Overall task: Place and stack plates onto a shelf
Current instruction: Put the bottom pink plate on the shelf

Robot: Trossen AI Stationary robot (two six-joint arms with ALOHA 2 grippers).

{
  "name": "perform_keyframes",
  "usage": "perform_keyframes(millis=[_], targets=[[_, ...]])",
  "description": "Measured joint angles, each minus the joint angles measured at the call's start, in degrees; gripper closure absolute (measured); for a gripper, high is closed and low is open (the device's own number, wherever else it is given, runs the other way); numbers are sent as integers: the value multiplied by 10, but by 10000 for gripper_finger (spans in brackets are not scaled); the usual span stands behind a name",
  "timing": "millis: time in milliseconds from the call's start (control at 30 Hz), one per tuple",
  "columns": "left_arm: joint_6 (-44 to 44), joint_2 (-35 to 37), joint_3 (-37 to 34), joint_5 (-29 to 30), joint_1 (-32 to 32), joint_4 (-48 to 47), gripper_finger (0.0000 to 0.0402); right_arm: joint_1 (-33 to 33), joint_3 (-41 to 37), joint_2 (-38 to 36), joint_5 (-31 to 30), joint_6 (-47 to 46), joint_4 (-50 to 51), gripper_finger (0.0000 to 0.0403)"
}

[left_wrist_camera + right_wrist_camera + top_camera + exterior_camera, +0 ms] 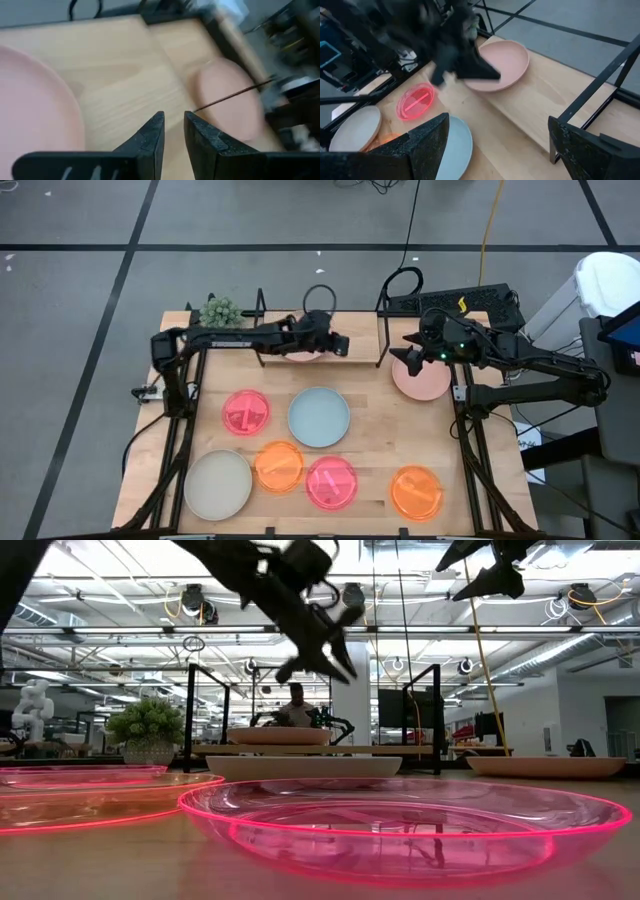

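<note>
The shelf (pixel 350 352) stands at the table's far middle, a wood board between black wire frames. One pale pink plate (pixel 298 354) rests on its board (pixel 130 85). My left gripper (pixel 343 345) hovers over the board just right of that plate (pixel 35 110), its fingers a narrow gap apart, holding nothing. A second pale pink plate (pixel 425 380) lies flat on the table right of the shelf. My right gripper (pixel 408 358) is wide open (pixel 492 150) above that plate's left rim, raised high (pixel 490 570).
Flat on the table nearer me lie two neon pink plates (pixel 245 412) (pixel 331 483), a light blue one (pixel 319 417), two orange ones (pixel 279 465) (pixel 416 491) and a cream one (pixel 217 485). A small plant (pixel 220 311) stands at the far left corner. A person (pixel 296 705) sits beyond the table.
</note>
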State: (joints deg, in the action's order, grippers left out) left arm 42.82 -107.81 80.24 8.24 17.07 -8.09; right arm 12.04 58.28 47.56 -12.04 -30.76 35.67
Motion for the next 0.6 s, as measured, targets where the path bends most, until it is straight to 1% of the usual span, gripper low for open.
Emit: perform_keyframes(millis=[33, 133, 233, 300, 400, 600], targets=[[-3, -19, 9, 5, 1, 15, 326, 0, 0, -1, -1, 0, 0, 83], [-4, -58, 27, 15, 8, 7, 326, 0, 0, -3, 1, 0, -3, 83], [-16, -82, 36, 27, 13, 7, 326, 0, 0, -5, 1, -2, -3, 83], [-23, -89, 38, 33, 14, 16, 326, 0, 0, -8, 1, -5, -2, 83], [-32, -90, 39, 48, 12, -3, 326, 0, 0, -11, 1, -5, -2, 83], [-53, -90, 39, 85, 17, -64, 326, 0, 0, -13, 1, -2, -2, 83]])
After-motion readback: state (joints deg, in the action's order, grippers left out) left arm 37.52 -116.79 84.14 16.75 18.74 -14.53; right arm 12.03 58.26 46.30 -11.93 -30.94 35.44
